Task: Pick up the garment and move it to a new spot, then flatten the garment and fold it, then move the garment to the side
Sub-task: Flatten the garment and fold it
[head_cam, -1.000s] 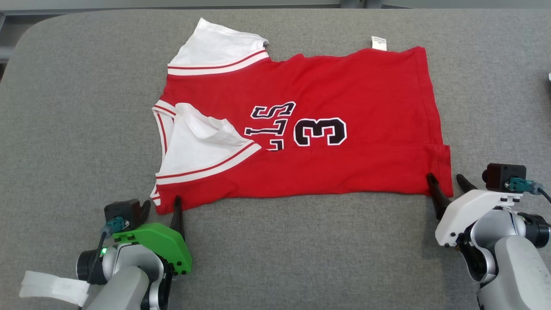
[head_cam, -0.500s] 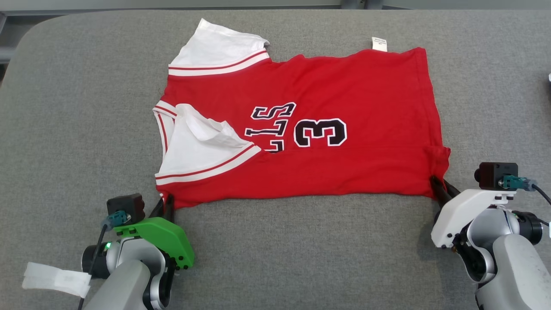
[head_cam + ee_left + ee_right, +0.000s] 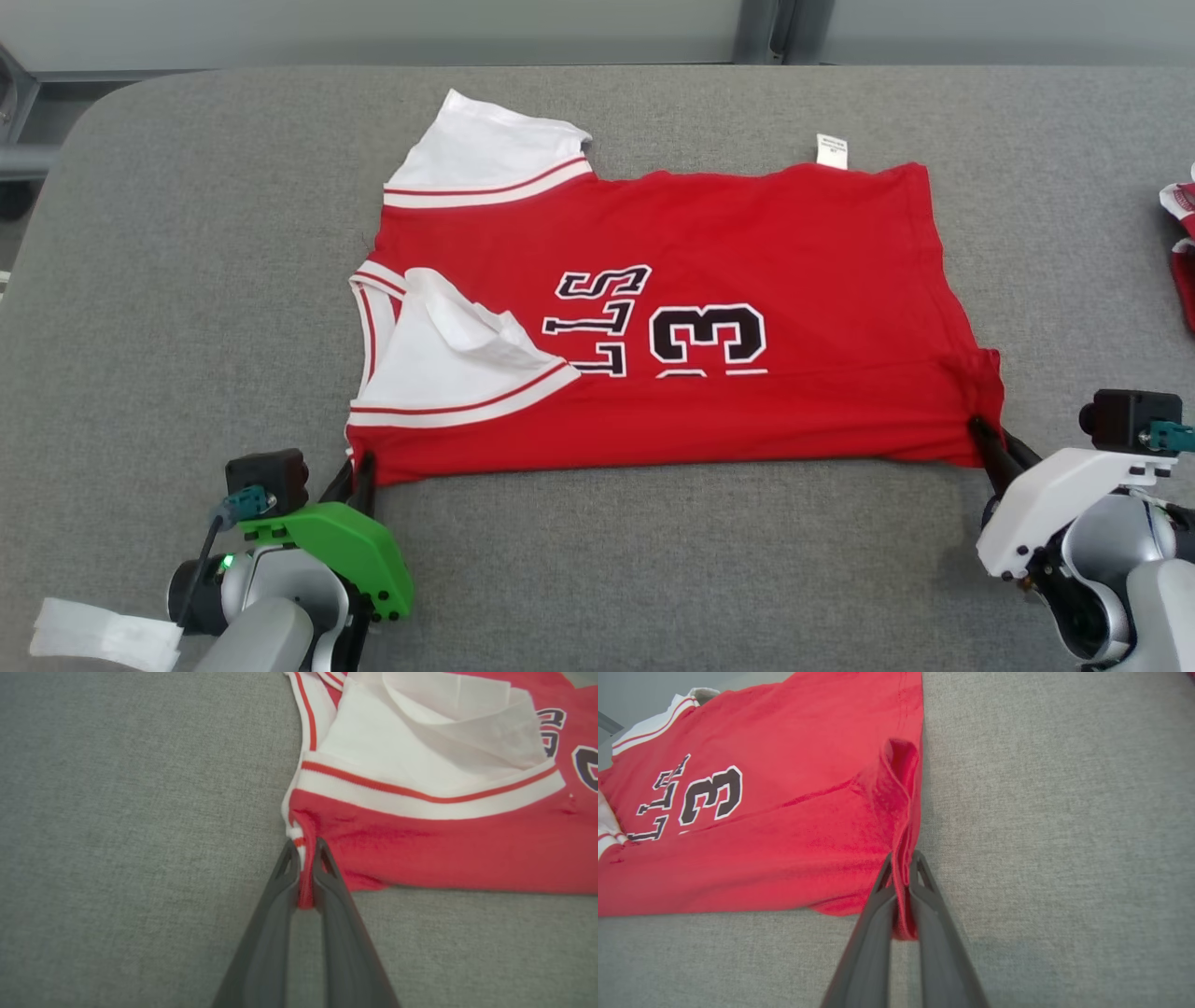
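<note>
The garment's (image 3: pixel 766 243) black lettering (image 3: pixel 597 324) was partly hidden under the fold along its near side. Print on the label (image 3: pixel 831 150) at the garment's far edge was too small to read. Right of the garment, a red-and-white cloth (image 3: pixel 1186 280) was cut off by the picture's edge.

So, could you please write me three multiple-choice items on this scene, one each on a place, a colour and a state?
1. Where does the left gripper meet the jersey? A) its near sleeve-end corner B) its far edge C) its middle
2. The jersey's sleeves are: A) black B) white C) green
3. The right gripper is: A) open B) shut on nothing C) shut on the jersey
Answers: 1 A, the left wrist view shows that corner pinched; 2 B, white cloth with red stripes; 3 C, red cloth sits pinched in its jaws.
</note>
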{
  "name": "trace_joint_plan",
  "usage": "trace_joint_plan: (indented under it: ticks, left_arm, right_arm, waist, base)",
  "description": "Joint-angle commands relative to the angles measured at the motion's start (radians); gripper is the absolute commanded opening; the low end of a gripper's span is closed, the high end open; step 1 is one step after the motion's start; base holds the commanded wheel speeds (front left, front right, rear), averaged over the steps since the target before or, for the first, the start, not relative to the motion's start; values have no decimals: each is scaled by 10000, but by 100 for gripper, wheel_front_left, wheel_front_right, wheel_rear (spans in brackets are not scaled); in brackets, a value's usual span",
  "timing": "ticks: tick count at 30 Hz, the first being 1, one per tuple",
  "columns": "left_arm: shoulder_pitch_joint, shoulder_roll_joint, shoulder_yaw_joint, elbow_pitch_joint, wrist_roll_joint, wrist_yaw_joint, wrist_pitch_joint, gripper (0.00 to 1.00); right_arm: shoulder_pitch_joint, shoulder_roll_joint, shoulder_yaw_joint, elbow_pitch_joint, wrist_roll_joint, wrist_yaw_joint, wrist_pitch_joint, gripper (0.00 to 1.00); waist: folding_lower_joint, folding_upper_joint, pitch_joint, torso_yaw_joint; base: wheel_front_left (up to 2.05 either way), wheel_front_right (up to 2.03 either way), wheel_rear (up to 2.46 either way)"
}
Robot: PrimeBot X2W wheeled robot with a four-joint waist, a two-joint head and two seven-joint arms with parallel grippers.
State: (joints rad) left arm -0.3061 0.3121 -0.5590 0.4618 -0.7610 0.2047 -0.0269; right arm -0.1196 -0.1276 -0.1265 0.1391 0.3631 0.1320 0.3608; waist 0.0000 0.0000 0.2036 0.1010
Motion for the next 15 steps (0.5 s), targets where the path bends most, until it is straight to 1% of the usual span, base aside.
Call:
trace_joint_plan:
  ticks: [1, 5, 7, 12, 15]
  left_arm:
    - [211, 164, -2, -152, -19, 127, 75, 0]
    - [731, 446, -33, -993, -181, 301, 485, 0]
    - [992, 642, -143, -1398, -90, 451, 762, 0]
    - [1707, 799, -449, -2513, -82, 781, 1223, 0]
    - [2111, 878, -648, -2960, -121, 896, 1492, 0]
  right_arm:
    - [254, -77, -189, -189, 58, -24, 96, 0]
    - [960, 61, -486, -1017, 138, -24, 563, 0]
    - [1321, 167, -636, -1393, 208, -24, 811, 0]
    - [2257, 408, -1030, -2297, 265, -24, 1348, 0]
    - [2754, 511, -1282, -2656, 323, -22, 1604, 0]
  waist:
    - [0, 0, -137, 13]
    - [0, 0, -341, -5]
    - [0, 0, -426, 1]
    - [0, 0, -543, 22]
    - [0, 0, -549, 27]
  base:
    - [0, 0, 0]
    - [0, 0, 0]
    - [0, 0, 0]
    - [0, 0, 0]
    - [0, 0, 0]
